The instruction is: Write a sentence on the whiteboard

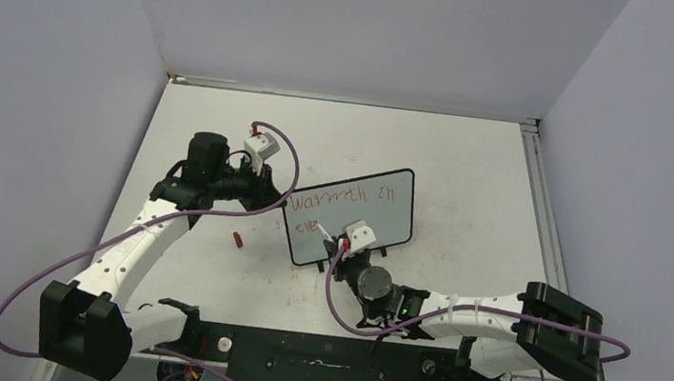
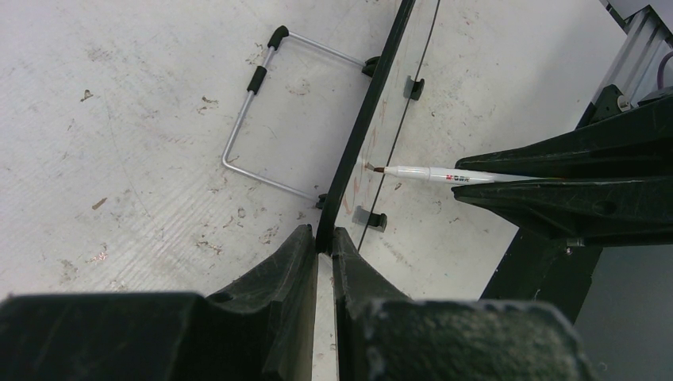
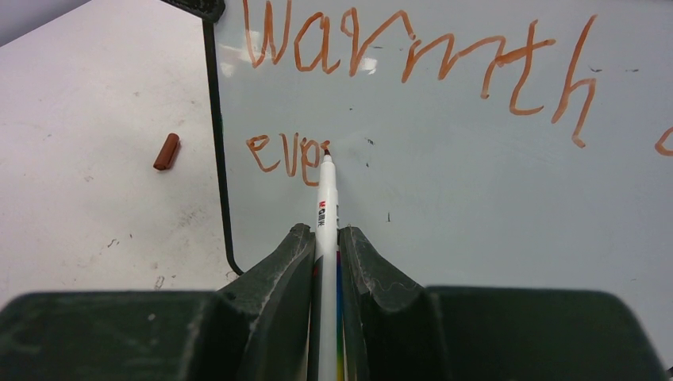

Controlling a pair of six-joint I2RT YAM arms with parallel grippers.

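Observation:
The whiteboard (image 1: 378, 216) stands tilted at mid-table, black-framed. My left gripper (image 1: 285, 201) is shut on its left frame edge (image 2: 355, 151), the jaws pinching the black rim (image 2: 324, 240). My right gripper (image 3: 325, 238) is shut on a white marker (image 3: 325, 198), whose red tip touches the board surface (image 3: 476, 182). The sentence (image 3: 413, 55) in red reads "Warmth in" on the top line. Below it stand "eve" (image 3: 282, 155) and a started stroke at the tip. The left wrist view shows the marker (image 2: 432, 173) coming in from the right to the board.
A red marker cap (image 1: 236, 237) (image 3: 166, 151) lies on the table just left of the board. The board's wire stand (image 2: 262, 119) rests behind it. A metal rail (image 1: 535, 203) runs along the table's right edge, with walls around.

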